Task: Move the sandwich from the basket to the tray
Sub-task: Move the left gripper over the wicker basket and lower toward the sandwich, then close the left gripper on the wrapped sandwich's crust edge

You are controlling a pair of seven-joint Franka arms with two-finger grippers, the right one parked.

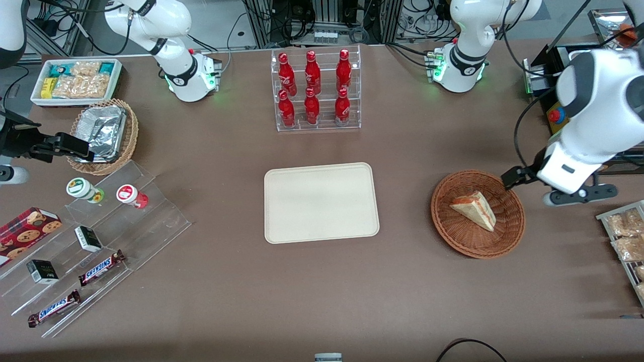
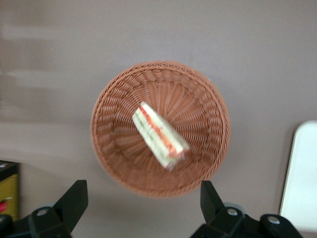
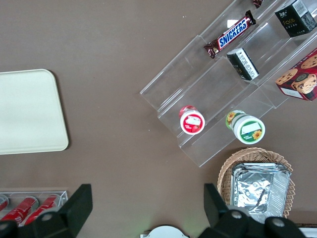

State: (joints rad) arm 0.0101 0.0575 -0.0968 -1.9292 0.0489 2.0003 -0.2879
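Your sandwich (image 1: pixel 474 209) lies in the reddish-brown wicker basket (image 1: pixel 478 241), a triangular wedge resting on its side with the layered red-orange and pale filling edge showing; in the left wrist view the sandwich (image 2: pixel 159 135) sits close to the middle of the basket (image 2: pixel 114 99) floor, clear of the woven wall all round. The basket stands on the brown table (image 1: pixel 402 281) toward the working arm's end, well apart from the cream-beige tray (image 1: pixel 321 202), which sits flat at the table's middle with nothing on it. Your left arm's gripper (image 2: pixel 143 201) hangs above the basket, off the sandwich and not touching the wicker; its two black fingers (image 2: pixel 74 198) are spread wide, about as far apart as the sandwich is long, and they hold nothing. In the front view you see only the gripper (image 1: pixel 513 177) poking out from under the white wrist, just above the basket's rim on the side away from the tray. Farther from the front camera than the tray stands a clear rack of red bottles (image 1: pixel 314 90). Toward the parked arm's end you have a lighter wicker basket with foil (image 1: pixel 103 133) and a clear stepped shelf with Snickers bars (image 1: pixel 100 267).
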